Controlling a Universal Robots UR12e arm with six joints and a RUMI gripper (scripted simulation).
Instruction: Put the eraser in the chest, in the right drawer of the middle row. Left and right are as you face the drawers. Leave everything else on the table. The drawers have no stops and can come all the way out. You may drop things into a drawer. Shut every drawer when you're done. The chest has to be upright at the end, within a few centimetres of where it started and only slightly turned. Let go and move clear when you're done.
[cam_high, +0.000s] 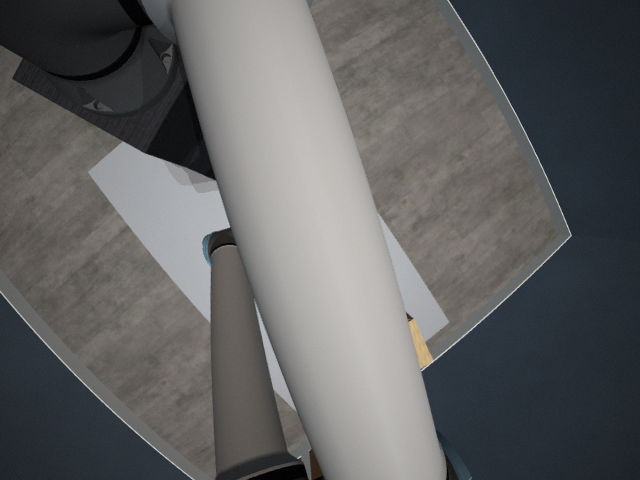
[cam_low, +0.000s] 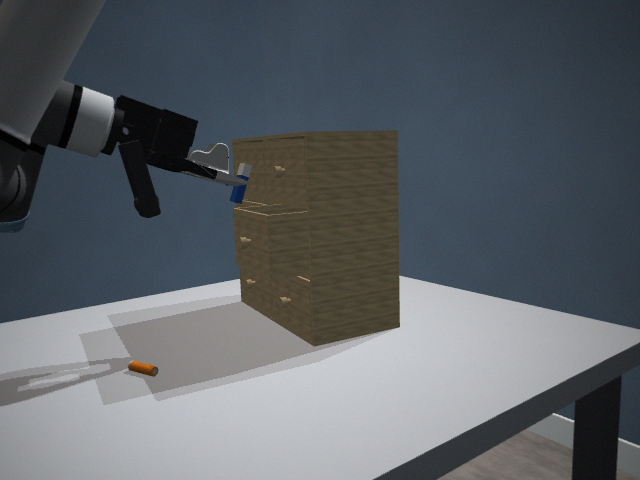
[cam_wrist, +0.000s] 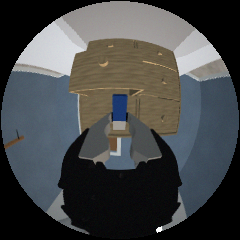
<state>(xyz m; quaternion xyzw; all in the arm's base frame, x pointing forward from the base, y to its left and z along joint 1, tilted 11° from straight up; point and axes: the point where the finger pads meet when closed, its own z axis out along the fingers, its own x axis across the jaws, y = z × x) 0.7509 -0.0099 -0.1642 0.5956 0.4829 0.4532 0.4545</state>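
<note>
My gripper (cam_low: 238, 179) is shut on the eraser (cam_low: 241, 186), a blue block with a white end that hangs down from the fingertips. In the exterior view it is held right against the front of the wooden chest (cam_low: 317, 235), level with the top row. Just below the eraser, a middle-row drawer (cam_low: 261, 208) stands pulled out a little, with its open top rim showing. The wrist view shows the eraser (cam_wrist: 119, 107) between the fingers with the chest front (cam_wrist: 125, 85) close behind. In the overhead view the arm hides the gripper; only a corner of the chest (cam_high: 419, 341) shows.
An orange cylinder (cam_low: 143, 367) lies on the white table, at the left in front of the chest. A bottom-row drawer (cam_low: 302, 281) juts out slightly. The table edge runs along the right front. The big arm link (cam_high: 310, 232) fills the overhead view.
</note>
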